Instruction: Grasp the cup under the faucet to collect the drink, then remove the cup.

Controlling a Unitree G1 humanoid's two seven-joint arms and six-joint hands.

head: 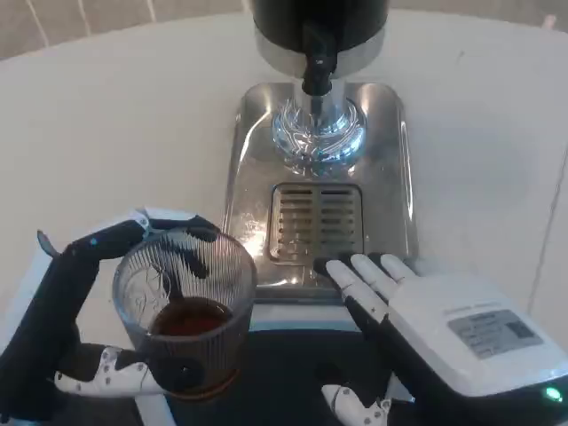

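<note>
A clear ribbed cup point(185, 311) with dark drink in its bottom is held in my left hand point(98, 311) at the lower left, off the dispenser's tray. Its fingers wrap around the cup's sides. The black faucet point(317, 71) hangs from the dark dispenser body point(319, 22) at the top centre, above the steel drip tray point(319, 169) and its slotted grate point(317, 222). My right hand point(417, 328) lies at the lower right with its fingers stretched toward the tray's front edge, holding nothing.
The white table point(106, 133) spreads wide to the left and right of the dispenser. A dark patch point(293, 373) lies below the cup between my hands.
</note>
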